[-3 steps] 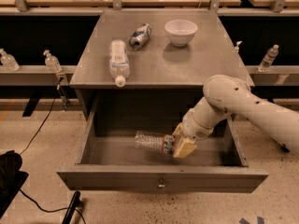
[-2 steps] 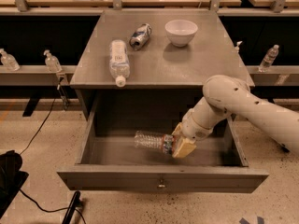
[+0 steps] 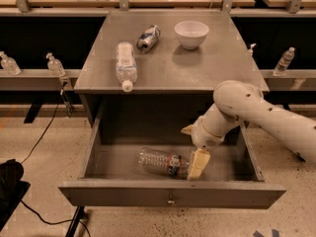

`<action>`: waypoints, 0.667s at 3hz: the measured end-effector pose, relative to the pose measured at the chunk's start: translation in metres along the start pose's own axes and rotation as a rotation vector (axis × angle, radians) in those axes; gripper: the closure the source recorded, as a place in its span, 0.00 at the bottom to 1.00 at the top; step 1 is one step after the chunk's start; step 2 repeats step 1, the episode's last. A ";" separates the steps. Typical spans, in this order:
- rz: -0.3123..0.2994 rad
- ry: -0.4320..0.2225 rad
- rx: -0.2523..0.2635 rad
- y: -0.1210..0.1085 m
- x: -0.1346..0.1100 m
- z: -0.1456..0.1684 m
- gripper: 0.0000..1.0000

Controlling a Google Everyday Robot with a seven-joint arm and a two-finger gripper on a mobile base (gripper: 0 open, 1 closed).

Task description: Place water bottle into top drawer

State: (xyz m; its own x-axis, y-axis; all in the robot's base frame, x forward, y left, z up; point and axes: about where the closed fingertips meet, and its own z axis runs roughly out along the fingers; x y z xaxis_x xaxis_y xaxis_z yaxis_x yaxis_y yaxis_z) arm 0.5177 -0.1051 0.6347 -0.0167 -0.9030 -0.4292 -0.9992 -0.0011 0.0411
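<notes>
The gripper (image 3: 193,169) is hanging inside the open top drawer (image 3: 170,194), its fingers (image 3: 199,161) open beside the cap end of the water bottle (image 3: 158,160) lying on its side.

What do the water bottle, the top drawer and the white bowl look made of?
The top drawer looks like grey metal, matte, going by its flat dull sheen and thin walls. The water bottle lying in it is thin clear plastic, ribbed and see-through; the tool is at its neck end. The bowl is smooth white, ceramic or hard plastic; the look leaves it open.
</notes>
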 end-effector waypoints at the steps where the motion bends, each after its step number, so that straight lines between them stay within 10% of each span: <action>1: 0.000 0.000 0.000 0.000 0.000 0.000 0.00; 2: 0.000 0.000 0.000 0.000 0.000 0.000 0.00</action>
